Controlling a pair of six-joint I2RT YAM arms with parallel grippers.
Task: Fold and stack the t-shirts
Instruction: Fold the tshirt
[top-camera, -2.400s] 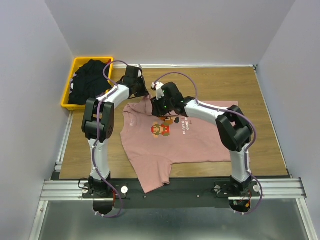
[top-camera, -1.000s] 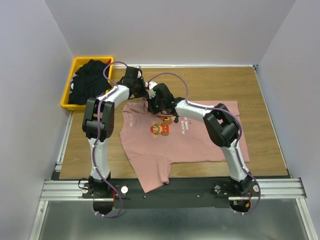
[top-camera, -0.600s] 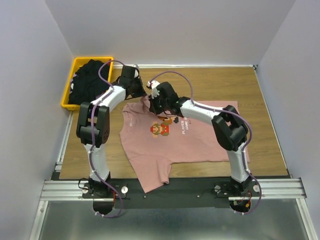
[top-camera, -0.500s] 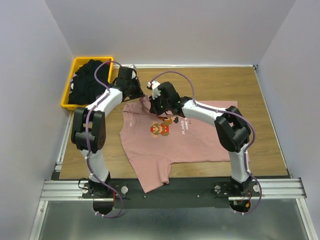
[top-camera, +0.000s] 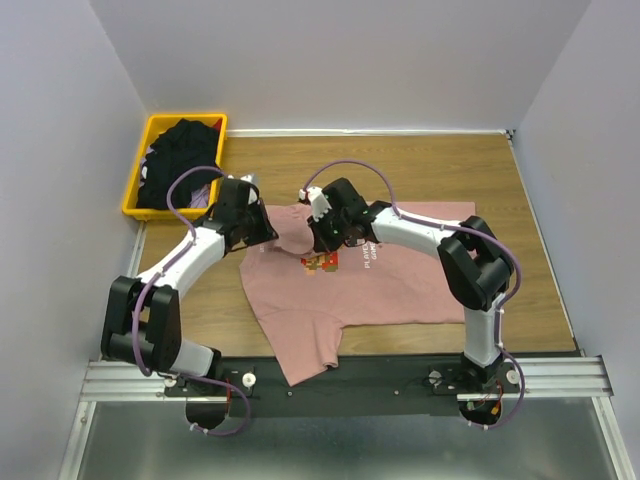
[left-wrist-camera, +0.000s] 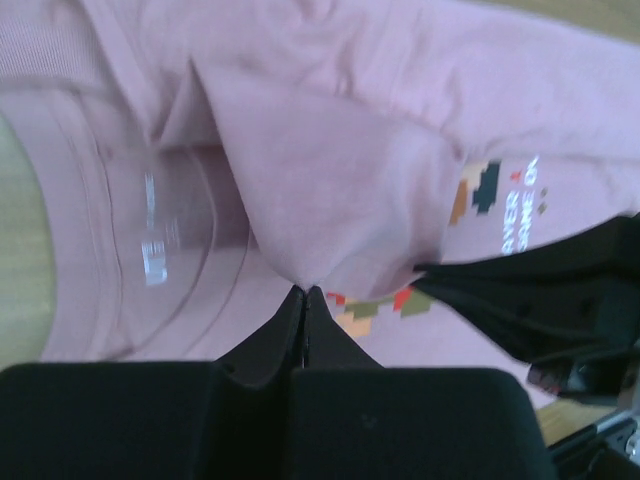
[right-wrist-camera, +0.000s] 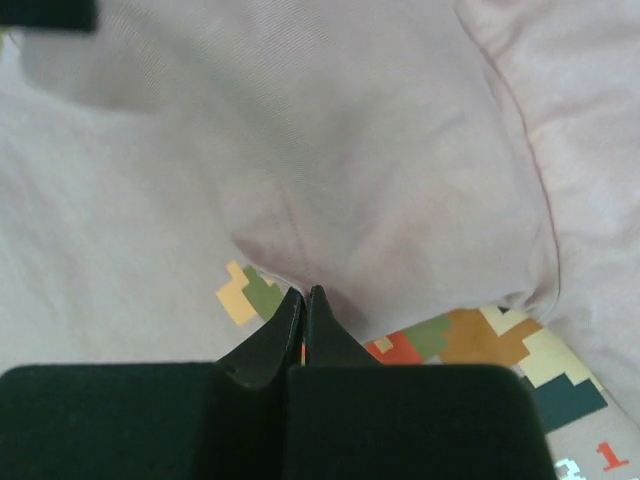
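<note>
Pink t-shirt (top-camera: 400, 285) is lying mid-frame on the tabletop (top-camera: 430, 170); left pincer (left-wrist-camera: 305, 292) and right pincer (right-wrist-camera: 305, 292) are each pinching its folded-over flap.

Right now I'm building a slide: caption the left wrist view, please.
Left gripper shut on a raised fold of the pink tee, collar label at left, pixel print at right.
</note>
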